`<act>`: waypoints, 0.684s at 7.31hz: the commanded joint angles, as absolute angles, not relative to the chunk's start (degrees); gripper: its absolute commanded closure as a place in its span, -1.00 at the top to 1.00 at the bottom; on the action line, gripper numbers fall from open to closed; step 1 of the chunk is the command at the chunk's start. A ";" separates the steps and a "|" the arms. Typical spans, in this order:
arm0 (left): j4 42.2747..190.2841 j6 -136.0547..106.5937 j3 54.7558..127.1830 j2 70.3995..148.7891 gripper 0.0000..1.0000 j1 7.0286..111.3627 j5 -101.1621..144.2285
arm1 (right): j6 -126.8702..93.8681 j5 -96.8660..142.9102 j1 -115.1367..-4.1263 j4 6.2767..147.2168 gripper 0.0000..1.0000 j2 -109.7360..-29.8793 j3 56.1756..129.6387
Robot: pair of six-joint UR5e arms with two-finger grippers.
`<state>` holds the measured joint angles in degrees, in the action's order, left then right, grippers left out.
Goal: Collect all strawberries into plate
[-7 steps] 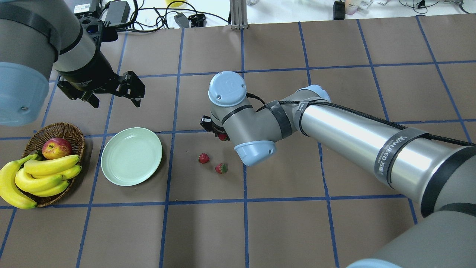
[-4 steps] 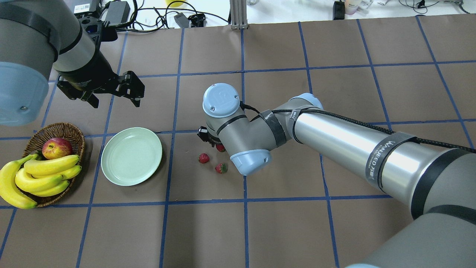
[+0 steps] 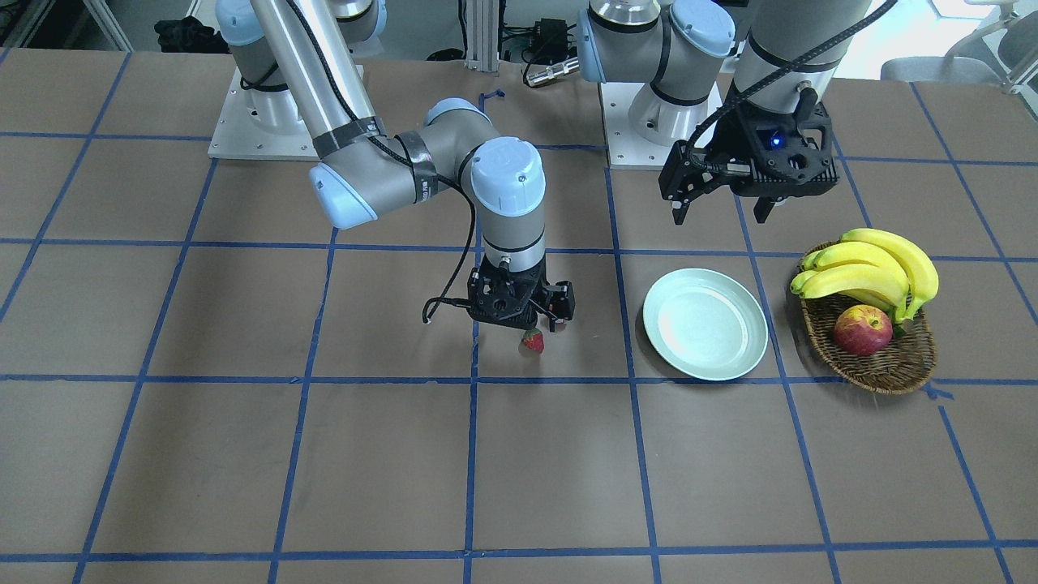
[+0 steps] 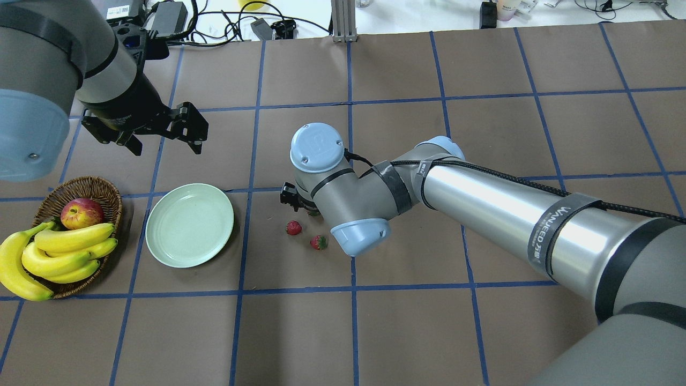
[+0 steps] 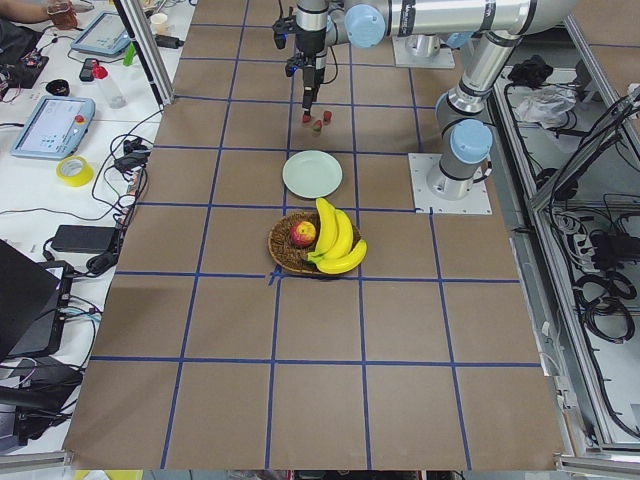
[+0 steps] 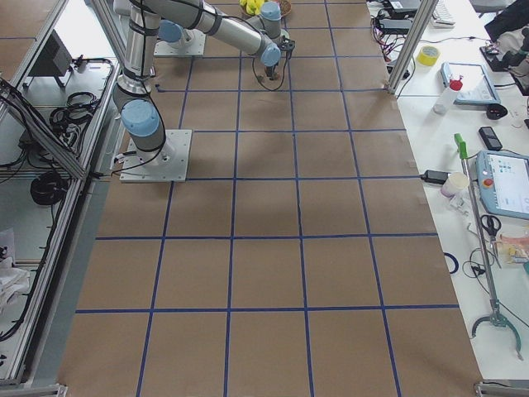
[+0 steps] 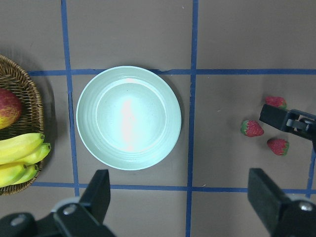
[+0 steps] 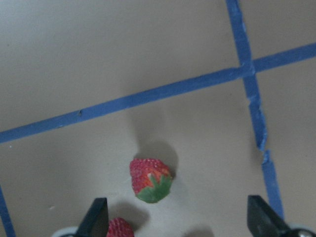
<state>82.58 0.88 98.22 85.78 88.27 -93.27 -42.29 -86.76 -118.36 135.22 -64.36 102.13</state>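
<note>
1. The nearest strawberry [image 4: 319,242] and a second strawberry [image 4: 293,228] are being left lying on the table [image 4: 482,332], well in from its near edge, unmoved over the last second
2. The plate [image 4: 189,225], toward the table's left edge from them, is being kept bare: nothing is collected yet
3. The right gripper [image 8: 178,217], spread wide and grasping nothing, is being shifted over the cluster, toward the near edge, beside the third strawberry [image 7: 275,101]; it has just let go of that strawberry
4. Farther off, the left gripper [image 4: 163,139] is being held released and unmoved beyond the plate
</note>
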 commanded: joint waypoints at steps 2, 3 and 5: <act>82.62 0.88 98.26 85.78 1.00 88.42 -93.25 | -16.11 -86.66 -100.27 116.07 1.00 -76.60 101.70; 82.53 0.79 98.26 85.78 1.00 88.42 -93.25 | -10.25 -86.05 -93.93 112.54 1.00 -80.03 100.38; 82.70 0.97 98.35 86.74 1.00 88.33 -93.07 | -8.36 -87.00 -89.74 108.22 1.00 -83.75 93.91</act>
